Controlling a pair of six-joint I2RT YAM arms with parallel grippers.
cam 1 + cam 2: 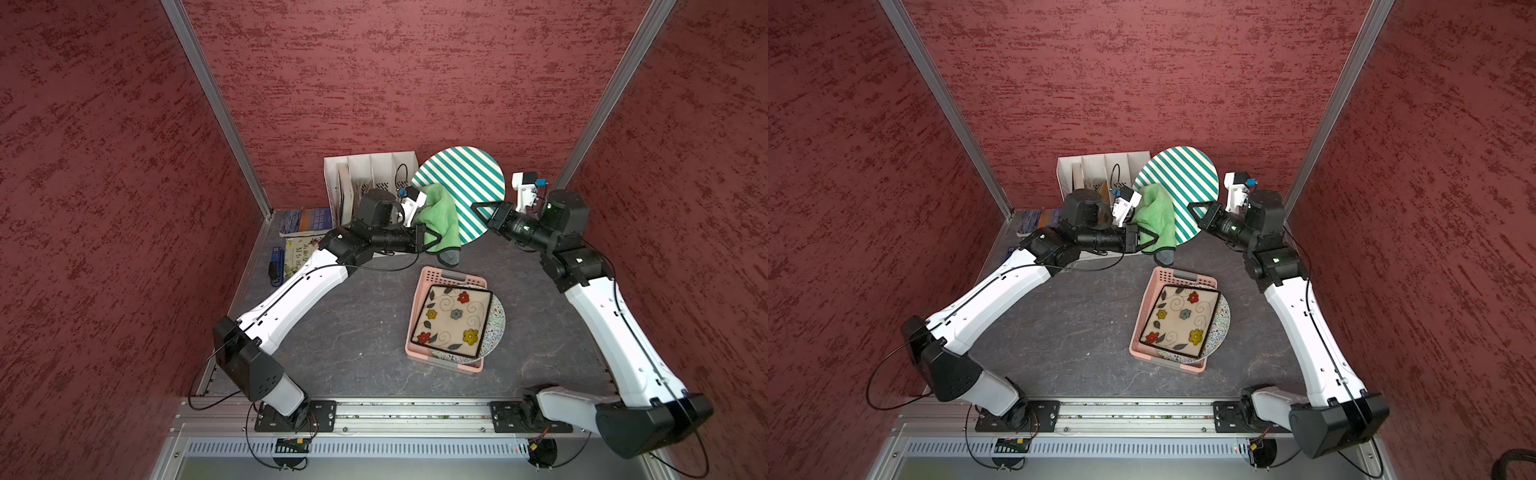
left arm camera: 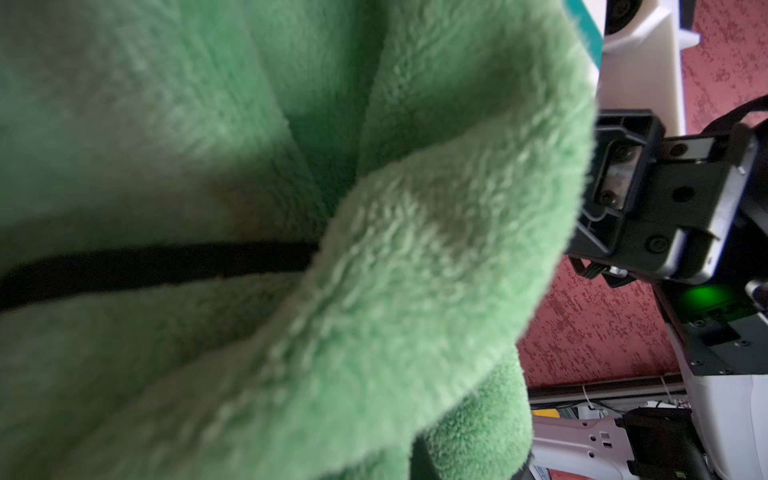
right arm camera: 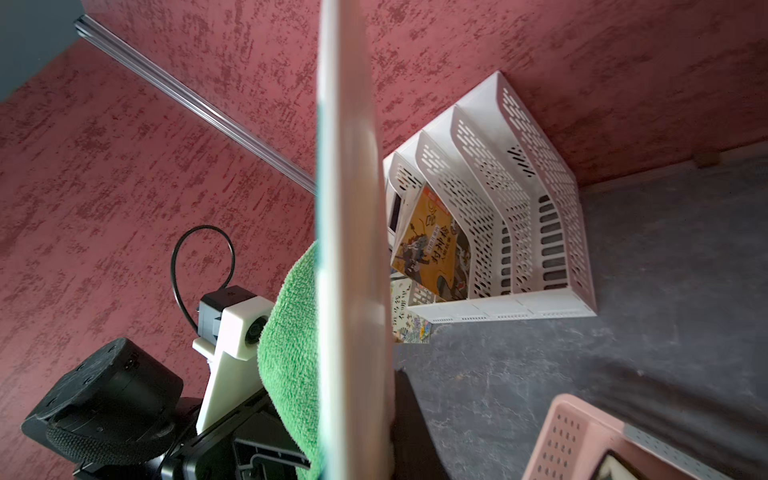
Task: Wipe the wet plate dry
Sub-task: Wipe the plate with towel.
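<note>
Wiping is under way. The right end effector (image 1: 478, 206) is clamping the rim of the teal-striped plate (image 1: 469, 174), holding it upright above the table (image 1: 353, 324). The left end effector (image 1: 432, 242) is pinching a green cloth (image 1: 440, 216) against the plate's face. Next, the cloth probably needs sweeping across the uncovered stripes. The pink basket (image 1: 434, 275) is carrying a square floral plate (image 1: 451, 320) over a round patterned plate (image 1: 497, 322).

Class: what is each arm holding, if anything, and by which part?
Left end effector: the green cloth, pinched at a bunched fold. Right end effector: the striped plate, gripped by its rim.
</note>
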